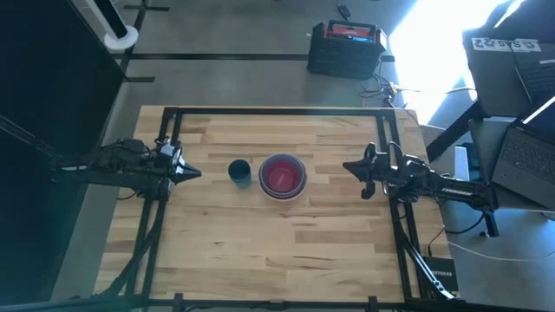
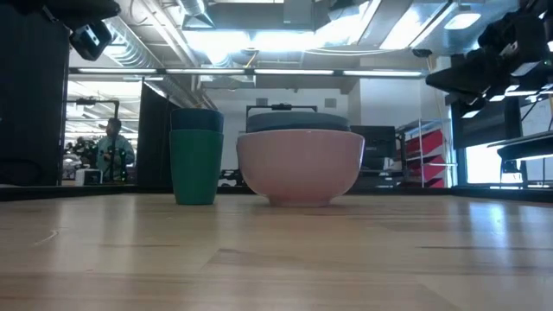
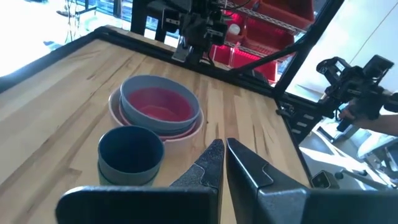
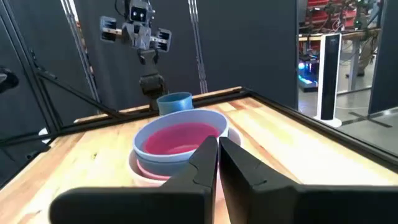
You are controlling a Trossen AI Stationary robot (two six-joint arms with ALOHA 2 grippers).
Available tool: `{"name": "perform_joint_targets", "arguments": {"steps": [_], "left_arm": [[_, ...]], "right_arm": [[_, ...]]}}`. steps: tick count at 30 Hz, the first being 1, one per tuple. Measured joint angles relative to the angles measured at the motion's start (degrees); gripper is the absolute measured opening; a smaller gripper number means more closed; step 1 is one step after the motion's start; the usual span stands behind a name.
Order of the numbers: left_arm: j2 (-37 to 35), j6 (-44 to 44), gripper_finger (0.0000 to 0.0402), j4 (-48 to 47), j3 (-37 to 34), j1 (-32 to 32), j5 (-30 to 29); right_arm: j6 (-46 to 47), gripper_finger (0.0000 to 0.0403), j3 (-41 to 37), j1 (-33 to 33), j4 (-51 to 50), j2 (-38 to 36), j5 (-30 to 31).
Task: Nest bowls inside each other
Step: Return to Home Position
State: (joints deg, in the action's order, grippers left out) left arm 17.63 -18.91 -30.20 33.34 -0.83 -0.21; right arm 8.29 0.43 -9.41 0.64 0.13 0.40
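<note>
Progress: you are all but finished, by my reading. Two tidy stacks stand mid-table with nothing loose beside them.
Main stack: the nested bowls (image 1: 282, 176) sit near the table centre. The pale pink bowl (image 2: 300, 168) is outermost, then a grey-blue bowl (image 4: 155, 155), with the red bowl (image 4: 177, 138) innermost. A further pink-red layer shows between the pale pink and grey-blue bowls.
Small stack: the small teal bowl (image 2: 197, 168) carries a small blue bowl (image 2: 197, 119) nested in its mouth. It stands just beside the main stack, on the left arm's side, not touching it.
Left to do: probably only parking the arms. Moving the small pair into the red bowl is your call.
Left gripper (image 1: 186, 172): fingers closed together and holding nothing. It points at the small stack from near the table's left side and is clear of it.
Right gripper (image 1: 351, 167): fingers pressed shut and empty, on the right side, well apart from the main stack.
Surface: the wooden table (image 1: 286, 251) is pale planking with a black frame along its edges.
Room: a black case (image 1: 345, 48) sits on the floor beyond the table, and a laptop (image 1: 529, 156) is off to the right. A person (image 2: 112, 149) stands far behind, under bright ceiling lights.
</note>
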Motion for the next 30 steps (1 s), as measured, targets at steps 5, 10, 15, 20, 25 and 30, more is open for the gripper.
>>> {"name": "perform_joint_targets", "arguments": {"steps": [5, 10, 15, 20, 25, 30], "left_arm": [[0.0, -1.29, 0.0, -1.42, 0.0, -0.01, 0.0], [0.0, -1.3, 0.0, -1.12, 0.0, -0.01, 0.0], [0.0, -1.02, 0.0, -0.98, 0.0, 0.0, 0.0], [0.0, -0.74, 0.0, -0.85, 0.0, 0.03, 0.0], [0.0, -0.79, 0.0, -0.85, 0.0, 0.07, -0.01], [0.0, -0.68, 0.0, -0.2, 0.0, 0.07, -0.02]], "right_arm": [[0.28, 0.0001, 0.0, 0.07, -0.07, 1.8, -1.53], [0.69, 0.0001, 0.0, 0.05, 0.15, 3.58, -3.22], [0.69, 0.0001, 0.0, 0.02, 0.12, 4.4, -2.69], [0.66, 0.0001, 0.0, 0.0, 0.03, 5.11, -1.75], [1.28, 0.0001, 0.0, 0.06, 0.04, 5.11, -1.59], [2.78, 0.0001, 0.0, 0.04, 0.04, 5.11, -1.59]]}}
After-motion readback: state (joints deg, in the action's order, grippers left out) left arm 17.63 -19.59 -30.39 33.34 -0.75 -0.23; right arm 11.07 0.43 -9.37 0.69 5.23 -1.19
